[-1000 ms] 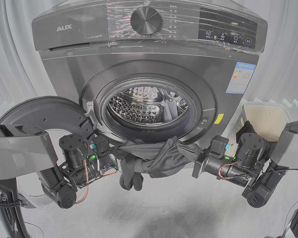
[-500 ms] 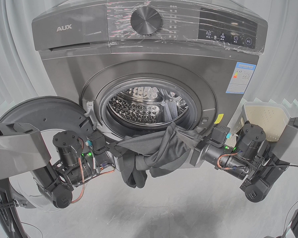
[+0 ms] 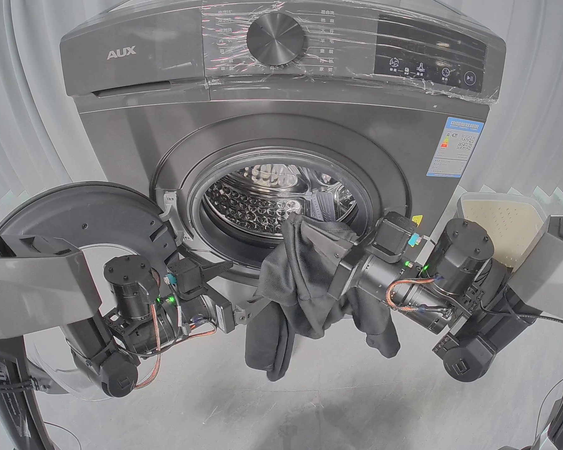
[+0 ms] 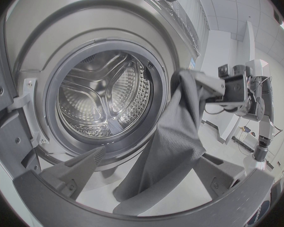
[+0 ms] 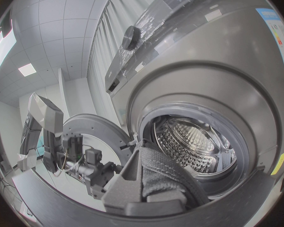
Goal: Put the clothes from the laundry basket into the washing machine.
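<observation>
- My right claw (image 3: 329, 262) clutched the dark garment (image 3: 294, 282) at the drum mouth (image 3: 272, 198)'s lower right rim, its length dangling below.
- My left claw (image 3: 231, 290) gaped open, below-left of that mouth.

Fingertips of right gripper (image 5: 154, 167) buried in dark garment (image 3: 306, 270), which also covers the lower right rim of the washing machine (image 3: 137, 126) opening. Laundry basket (image 3: 507, 220), right of the machine, is half hidden behind right arm (image 3: 444, 270); its contents are hidden. Panel print is too small to read.

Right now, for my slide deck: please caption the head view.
Right gripper holds a dark garment before the open washing machine; left gripper open beside it.
</observation>
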Motion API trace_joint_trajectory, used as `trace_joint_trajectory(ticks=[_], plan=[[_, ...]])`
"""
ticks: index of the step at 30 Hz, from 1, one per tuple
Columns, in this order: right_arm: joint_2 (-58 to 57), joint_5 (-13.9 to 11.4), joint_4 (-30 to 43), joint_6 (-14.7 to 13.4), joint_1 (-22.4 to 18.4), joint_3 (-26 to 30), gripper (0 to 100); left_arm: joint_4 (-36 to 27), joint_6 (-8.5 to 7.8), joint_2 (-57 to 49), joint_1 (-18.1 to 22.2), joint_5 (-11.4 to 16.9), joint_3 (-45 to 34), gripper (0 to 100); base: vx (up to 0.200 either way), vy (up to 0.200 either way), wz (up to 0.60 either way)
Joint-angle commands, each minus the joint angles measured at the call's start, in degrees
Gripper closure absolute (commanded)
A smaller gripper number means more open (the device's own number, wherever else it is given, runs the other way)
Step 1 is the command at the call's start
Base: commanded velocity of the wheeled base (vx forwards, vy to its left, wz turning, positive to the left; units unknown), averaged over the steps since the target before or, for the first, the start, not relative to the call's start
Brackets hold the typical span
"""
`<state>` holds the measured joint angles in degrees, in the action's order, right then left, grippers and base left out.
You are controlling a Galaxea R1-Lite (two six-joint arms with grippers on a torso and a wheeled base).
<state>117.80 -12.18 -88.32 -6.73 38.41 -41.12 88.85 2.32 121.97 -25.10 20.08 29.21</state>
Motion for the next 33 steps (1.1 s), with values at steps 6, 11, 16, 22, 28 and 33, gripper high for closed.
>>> trace_joint_trajectory(ticks=[6,11,16,22,28,33], plan=[[0.24,1.90,-0.01,0.05,1.14,-2.83,100,0.01,-0.29,2.05,1.90,0.14,0.15,0,0.000,0.000,0.00],[0.24,2.95,-0.01,0.05,0.44,-3.44,100,0.01,-3.28,2.22,1.46,2.86,-4.95,0,0.000,0.000,0.00],[0.33,3.04,-0.01,0.05,0.52,-3.35,100,0.01,-6.80,1.17,1.90,7.78,-8.64,0,0.000,0.000,0.00],[0.50,3.04,-0.01,0.05,1.23,-3.18,100,0.01,-5.74,-2.52,1.99,8.49,-6.53,0,0.000,0.000,0.00],[0.33,3.13,-0.01,0.05,1.67,-2.65,100,0.01,-3.02,-3.40,1.28,7.52,-0.64,0,0.000,0.000,0.00],[0.33,3.21,-0.01,0.05,1.84,-1.95,100,0.01,-0.03,-4.46,0.23,5.85,1.64,0,0.000,0.000,0.00]])
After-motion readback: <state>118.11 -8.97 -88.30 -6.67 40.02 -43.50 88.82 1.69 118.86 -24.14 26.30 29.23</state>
